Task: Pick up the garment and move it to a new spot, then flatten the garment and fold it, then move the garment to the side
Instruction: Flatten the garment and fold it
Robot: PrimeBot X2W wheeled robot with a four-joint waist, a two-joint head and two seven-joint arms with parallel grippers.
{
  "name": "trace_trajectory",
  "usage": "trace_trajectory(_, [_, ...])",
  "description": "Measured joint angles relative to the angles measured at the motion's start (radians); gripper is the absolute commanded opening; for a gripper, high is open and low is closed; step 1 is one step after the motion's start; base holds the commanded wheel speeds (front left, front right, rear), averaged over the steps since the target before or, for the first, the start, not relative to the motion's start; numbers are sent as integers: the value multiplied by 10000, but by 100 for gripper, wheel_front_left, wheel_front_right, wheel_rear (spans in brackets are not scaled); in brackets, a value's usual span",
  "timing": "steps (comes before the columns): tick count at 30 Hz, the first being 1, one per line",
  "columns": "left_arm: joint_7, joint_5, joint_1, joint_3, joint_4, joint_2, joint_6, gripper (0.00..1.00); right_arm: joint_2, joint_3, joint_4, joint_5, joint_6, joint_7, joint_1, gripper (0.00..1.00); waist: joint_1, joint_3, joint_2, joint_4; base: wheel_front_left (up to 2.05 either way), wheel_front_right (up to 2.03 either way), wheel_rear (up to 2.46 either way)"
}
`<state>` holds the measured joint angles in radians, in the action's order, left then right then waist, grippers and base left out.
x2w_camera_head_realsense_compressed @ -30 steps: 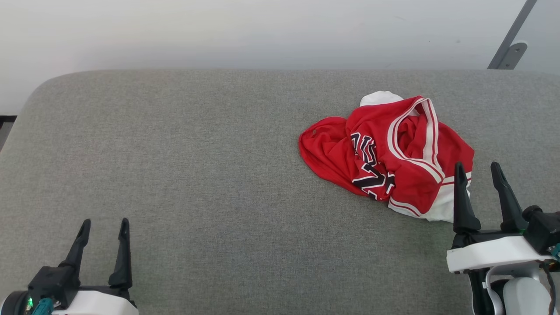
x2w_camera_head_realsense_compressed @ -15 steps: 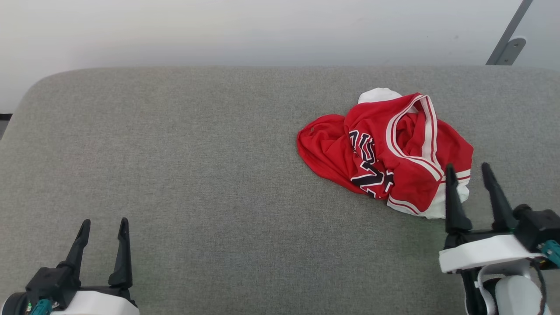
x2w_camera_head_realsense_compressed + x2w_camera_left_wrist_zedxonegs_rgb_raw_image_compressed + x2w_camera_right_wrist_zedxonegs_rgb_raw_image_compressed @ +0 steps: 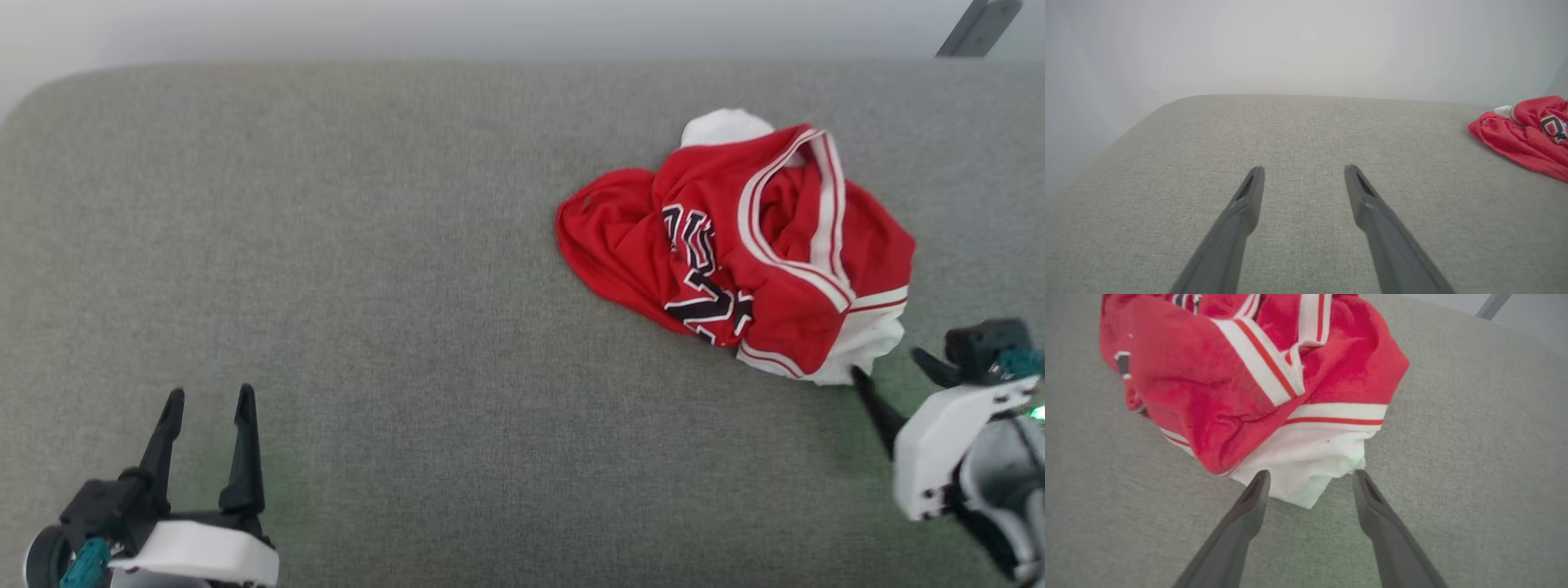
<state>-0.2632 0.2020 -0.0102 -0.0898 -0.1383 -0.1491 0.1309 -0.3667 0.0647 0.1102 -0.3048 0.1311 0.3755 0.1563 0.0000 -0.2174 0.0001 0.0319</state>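
Just beside the garment (image 3: pixel 735 245), the right end effector (image 3: pixel 1310 474) stands spread and empty; the left end effector (image 3: pixel 210 394), spread too.

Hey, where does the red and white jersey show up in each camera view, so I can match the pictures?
Head view: the garment lies crumpled right of centre, in the upper half.
Left wrist view: garment at the far right edge, mid-height.
Right wrist view: garment across the top and middle, its white part lowest.
Shared landmark: the grey fabric surface it lies on.
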Motion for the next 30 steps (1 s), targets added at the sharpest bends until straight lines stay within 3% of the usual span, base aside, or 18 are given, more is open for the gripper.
trace_trajectory(5, [-2, 117, 410, 136, -13, 138, 0, 100, -830, -194, -861, -382, 0, 2405, 217, 100, 0, -565, 0, 118, 0, 0, 0])
trace_trajectory(11, [-2, 188, 877, 420, -63, 261, 0, 100, -1185, -117, -1014, -382, 0, 4115, 785, 100, 0, -1197, 0, 387, 0, 0, 0])
trace_trajectory(16, [0, 267, 1081, 472, -148, 303, 0, 100, -1258, -59, -1022, -416, 0, 4828, 1045, 100, 0, -1568, 0, 649, 0, 0, 0])
trace_trajectory(17, [-2, 270, 1092, 462, -157, 314, 0, 100, -1252, -38, -1032, -414, 0, 4861, 1043, 54, 0, -1609, 0, 687, 0, 0, 0])
trace_trajectory(18, [0, 272, 1101, 454, -161, 337, 0, 100, -1292, -2, -1058, -362, 0, 4884, 1042, 21, 0, -1644, 0, 713, 0, 0, 0])
trace_trajectory(19, [0, 280, 1101, 422, -171, 355, 0, 100, -1289, -29, -1072, -349, 0, 4882, 1042, 0, 0, -1661, 0, 723, 0, 0, 0])
trace_trajectory(25, [0, 284, 1115, 293, -138, 336, 0, 100, -1072, -604, -1070, -186, 27, 4640, 977, 0, 0, -1645, 0, 482, 0, 0, 0])
trace_trajectory(30, [-2, 284, 1241, 339, -63, 272, 0, 100, -1321, -1937, -1049, -19, 25, 4408, 672, 0, 0, -1640, 0, 219, 0, 0, 0])
